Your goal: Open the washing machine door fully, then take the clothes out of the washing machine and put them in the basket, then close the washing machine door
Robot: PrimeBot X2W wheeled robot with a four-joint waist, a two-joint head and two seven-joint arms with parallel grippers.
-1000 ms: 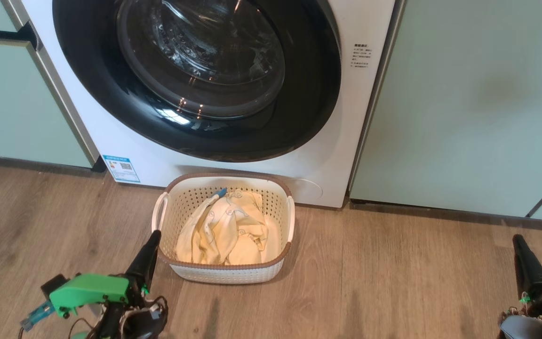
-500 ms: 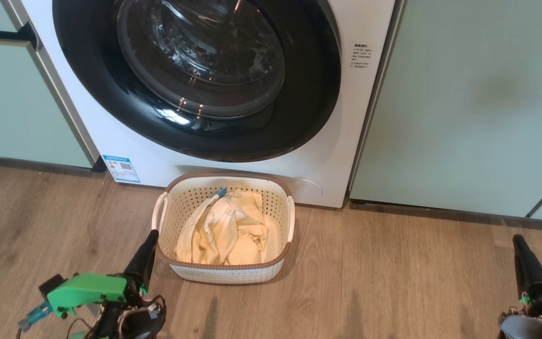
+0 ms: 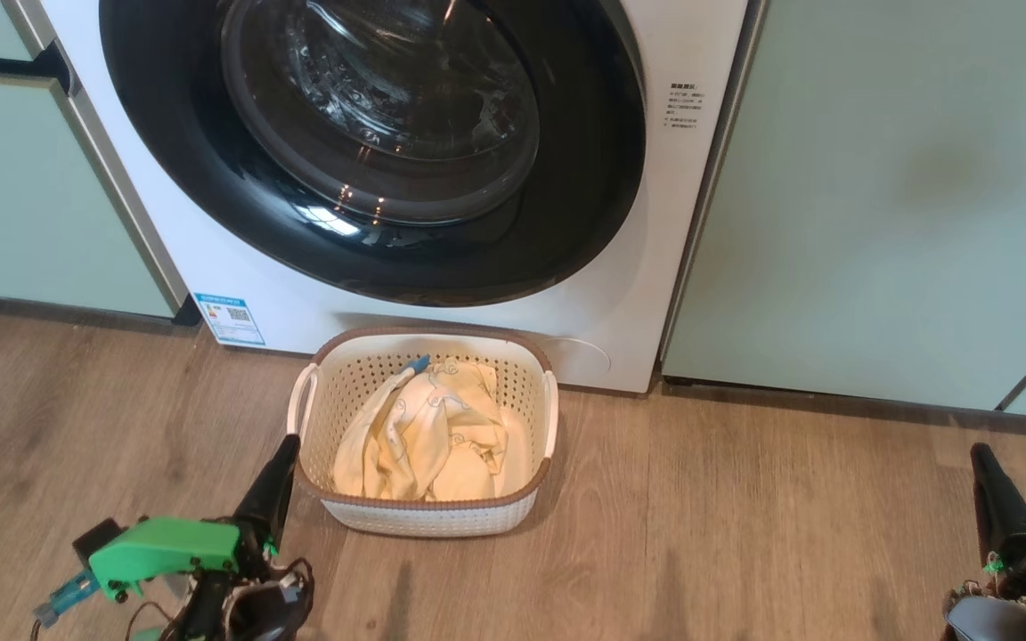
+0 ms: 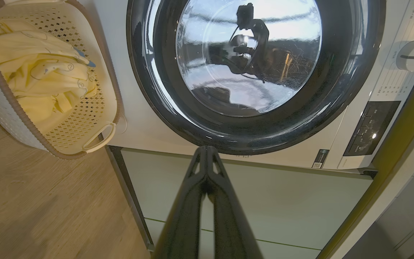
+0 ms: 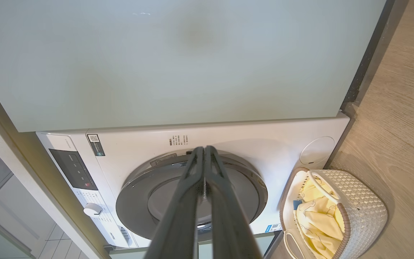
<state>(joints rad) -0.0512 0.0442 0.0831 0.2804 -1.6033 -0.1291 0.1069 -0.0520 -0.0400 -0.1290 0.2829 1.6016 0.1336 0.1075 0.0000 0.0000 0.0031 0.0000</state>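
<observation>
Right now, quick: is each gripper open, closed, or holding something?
Left gripper: closed, holding nothing.
Right gripper: closed, holding nothing.

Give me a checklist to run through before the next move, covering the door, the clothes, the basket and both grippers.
1. Door shut flat against the machine: ok.
2. Clothes inside the basket: ok.
3. No clothes inside the machine: cannot tell through the door's reflections.
4. Basket upright on the floor, in front of the machine: ok.
5. Left gripper shut and empty: ok.
6. Right gripper shut and empty: ok.
</observation>
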